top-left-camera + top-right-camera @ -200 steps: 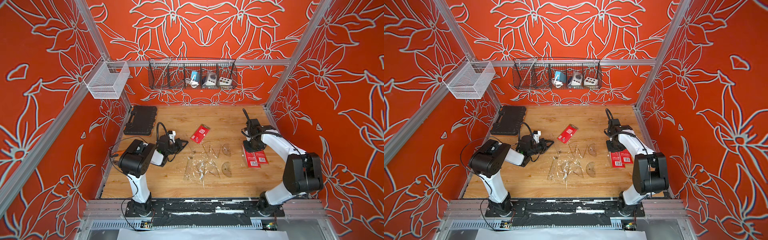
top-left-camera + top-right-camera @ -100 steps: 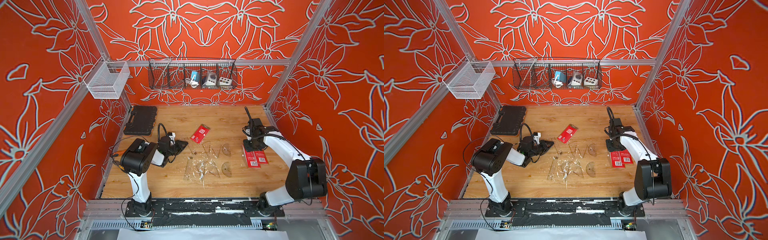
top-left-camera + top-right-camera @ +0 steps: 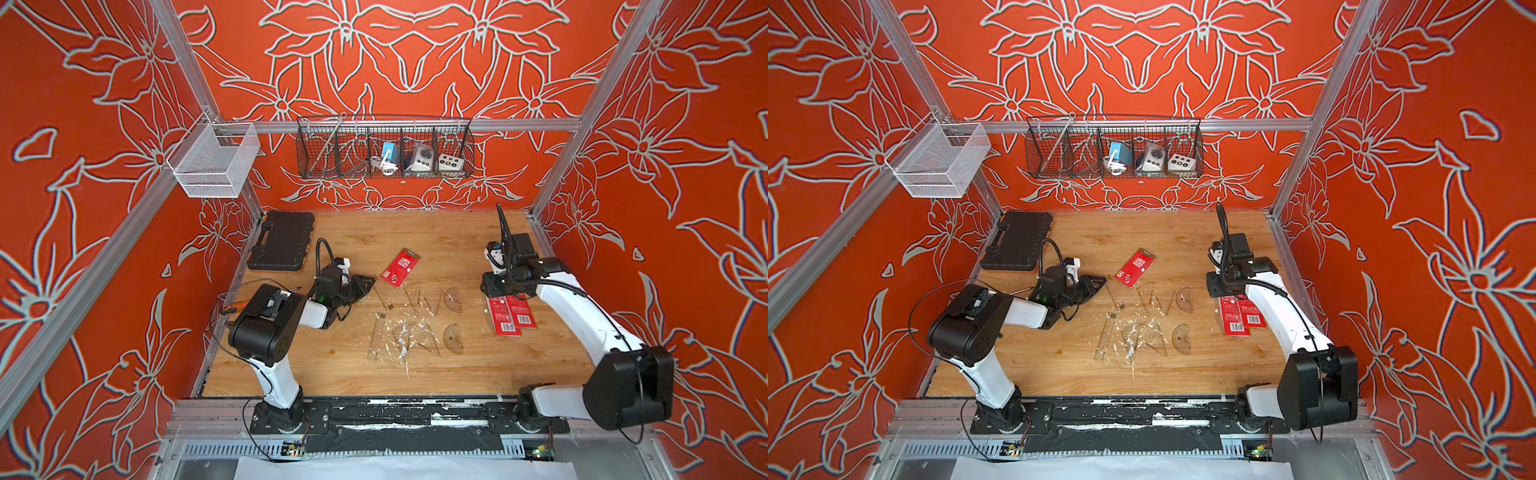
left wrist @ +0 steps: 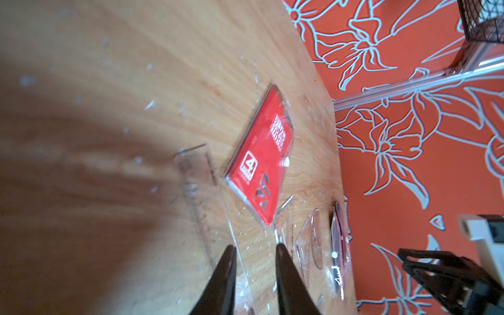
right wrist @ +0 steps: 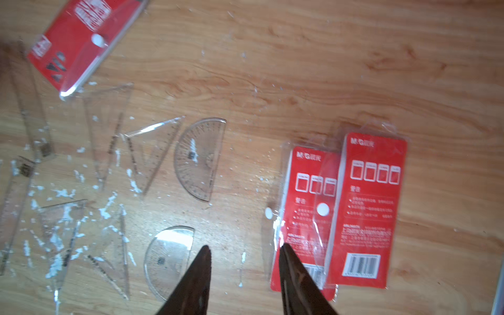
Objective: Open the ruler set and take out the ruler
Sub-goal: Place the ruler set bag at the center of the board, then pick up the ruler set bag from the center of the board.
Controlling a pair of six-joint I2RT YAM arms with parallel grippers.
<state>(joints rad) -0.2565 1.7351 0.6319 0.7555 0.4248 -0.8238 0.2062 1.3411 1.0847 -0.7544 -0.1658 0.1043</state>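
Left pincer (image 4: 254, 246) and right pincer (image 5: 245, 246) both gape, empty. Red pack (image 3: 400, 268) lies flat on the surface (image 3: 436, 232) just ahead of the left one; likely light, slick and bendy, best pinched at an edge.

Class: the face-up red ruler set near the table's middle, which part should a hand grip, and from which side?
Grip the red ruler set across its narrow width, near the end nearest the left hand, coming from above. It lies flat and thin on the table, so likely only its long edges give a hold.
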